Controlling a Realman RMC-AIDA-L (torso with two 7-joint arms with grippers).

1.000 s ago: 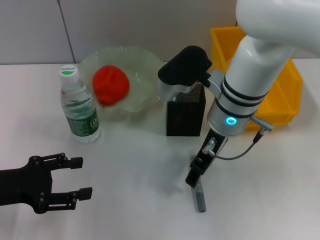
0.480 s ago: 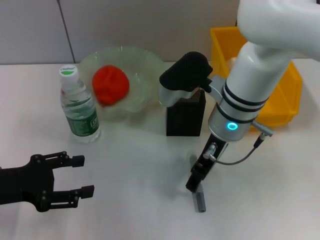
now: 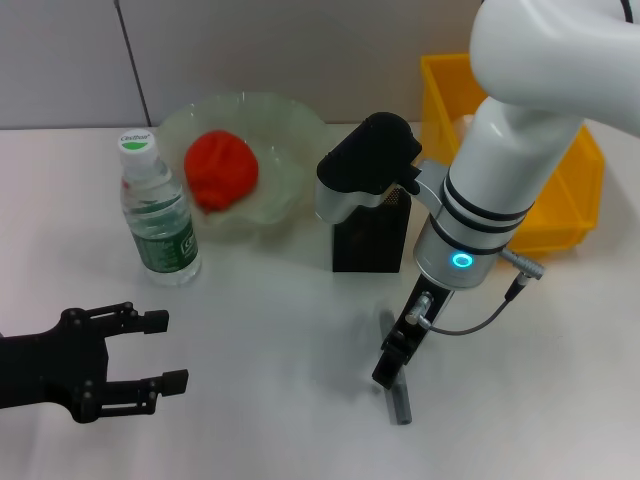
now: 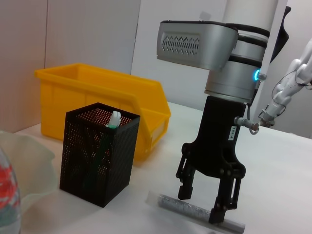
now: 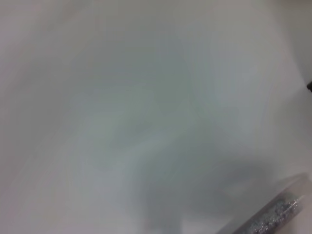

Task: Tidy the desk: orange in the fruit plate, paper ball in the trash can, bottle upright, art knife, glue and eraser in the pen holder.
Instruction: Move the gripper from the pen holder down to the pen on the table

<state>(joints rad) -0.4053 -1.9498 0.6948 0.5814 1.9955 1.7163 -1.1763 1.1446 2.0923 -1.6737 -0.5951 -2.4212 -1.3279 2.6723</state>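
Right gripper: the black two-finger gripper (image 4: 208, 207) on the white arm points straight down at the white tabletop (image 3: 270, 330), in front of the mesh cup. Its fingers stand apart, one on each side of the grey stick, tips at or just above the table; whether they touch the stick cannot be told.
Grey stick: a slim grey cylindrical stick with a glittery silver body (image 4: 195, 212) lies flat on the table under the right gripper. In the head view it shows on both sides of the gripper. The right wrist view shows one glittery end (image 5: 273, 214) over blurred table. Whether it is the glue or the art knife cannot be told.
Left gripper: the black left gripper (image 3: 160, 350) hovers low over the near left of the table, fingers spread and holding nothing, well apart from everything.
Orange: the lumpy red-orange round fruit (image 3: 221, 170) sits inside the fruit plate.
Fruit plate: the wide pale-green translucent glass bowl with a wavy rim (image 3: 290, 125) stands at the back, between the bottle and the pen holder.
Bottle: the small clear plastic bottle with a green label and white-and-green cap (image 3: 155, 215) stands upright, just beside the bowl's left front.
Pen holder: the black metal mesh square cup (image 4: 100, 153) stands upright beside the bowl, a white-and-green item (image 4: 114, 118) poking above its rim.
Trash can: the bright yellow rectangular plastic bin (image 4: 105, 97) stands behind the pen holder, toward the right.
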